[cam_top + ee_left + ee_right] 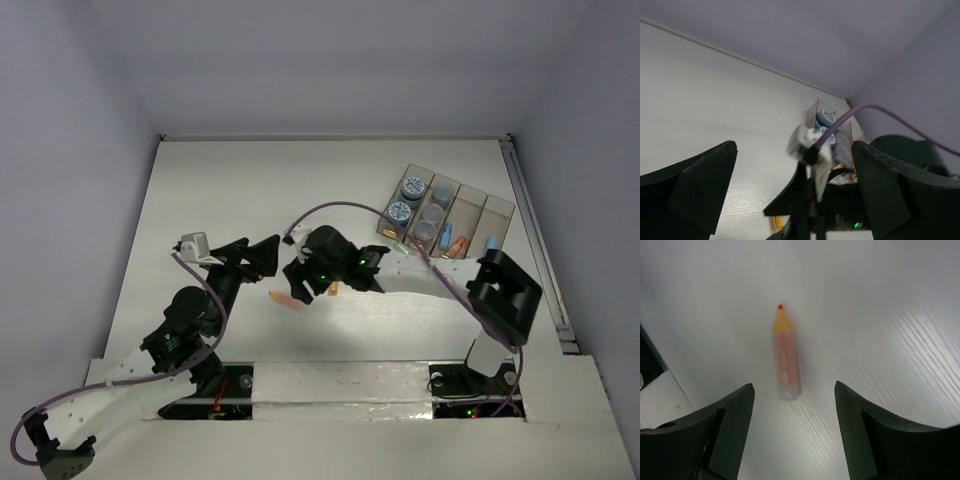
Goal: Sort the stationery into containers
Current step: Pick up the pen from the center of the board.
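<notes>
The orange stick (785,357) lies flat on the counter (250,190), well apart from the organiser box (498,215) and just ahead of the right gripper (794,389), its long axis running between the spread, empty jaws. The left gripper (794,145), farther from the box, likewise gapes empty. The box's compartments hold tubs (412,187), orange sticks (450,243) and two blue sticks (491,243).

Left pincer (794,146) gapes wide, its black fingers (695,190) framing the shot at 8 and 4 o'clock. Between them the right arm (805,210) rises at 6 o'clock, and a purple cable (875,107) arcs from it toward 3 o'clock. Beyond, toward 1 o'clock on the white surface (715,100), sits the clear organiser box (813,111), with blue-filled round tubs (827,116) inside.
</notes>
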You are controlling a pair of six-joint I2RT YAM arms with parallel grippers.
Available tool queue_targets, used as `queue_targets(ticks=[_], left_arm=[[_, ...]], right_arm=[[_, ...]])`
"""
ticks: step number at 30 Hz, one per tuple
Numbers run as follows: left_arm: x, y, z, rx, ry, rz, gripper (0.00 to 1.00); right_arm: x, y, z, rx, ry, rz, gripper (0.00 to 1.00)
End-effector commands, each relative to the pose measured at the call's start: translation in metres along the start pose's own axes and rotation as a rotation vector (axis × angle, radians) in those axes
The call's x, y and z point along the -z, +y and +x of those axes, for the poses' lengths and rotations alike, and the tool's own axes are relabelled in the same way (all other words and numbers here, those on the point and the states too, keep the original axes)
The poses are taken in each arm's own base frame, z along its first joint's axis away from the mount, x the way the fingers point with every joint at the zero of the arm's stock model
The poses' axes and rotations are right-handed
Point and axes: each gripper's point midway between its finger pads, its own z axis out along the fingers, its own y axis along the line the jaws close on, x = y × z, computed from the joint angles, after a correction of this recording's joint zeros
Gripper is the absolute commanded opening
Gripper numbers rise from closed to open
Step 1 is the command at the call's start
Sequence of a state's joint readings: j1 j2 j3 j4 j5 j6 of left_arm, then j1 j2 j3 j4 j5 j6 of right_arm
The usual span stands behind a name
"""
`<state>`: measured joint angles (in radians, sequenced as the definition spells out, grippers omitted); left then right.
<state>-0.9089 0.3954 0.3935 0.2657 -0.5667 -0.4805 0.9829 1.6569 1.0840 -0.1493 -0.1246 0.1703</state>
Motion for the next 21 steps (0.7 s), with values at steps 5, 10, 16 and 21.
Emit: queue_targets(ticks=[5,10,16,21], left_arm=[[0.015,0.008,-0.049,0.078,-0.096,-0.09,0.99],[0.021,0.014,-0.062,0.104,-0.129,-0.128,0.99],[0.025,0.016,-0.069,0.121,-0.149,-0.133,0.99],[0.023,0.015,-0.064,0.12,-0.138,-0.124,0.99]], right_arm=[[-0.051,0.027,-0.012,0.15,0.035,0.027,0.71],[-0.071,0.029,0.001,0.179,0.083,0.04,0.68],[-0.085,0.028,0.011,0.201,0.127,0.077,0.6],[-0.097,0.021,0.02,0.188,0.157,0.112,0.25]])
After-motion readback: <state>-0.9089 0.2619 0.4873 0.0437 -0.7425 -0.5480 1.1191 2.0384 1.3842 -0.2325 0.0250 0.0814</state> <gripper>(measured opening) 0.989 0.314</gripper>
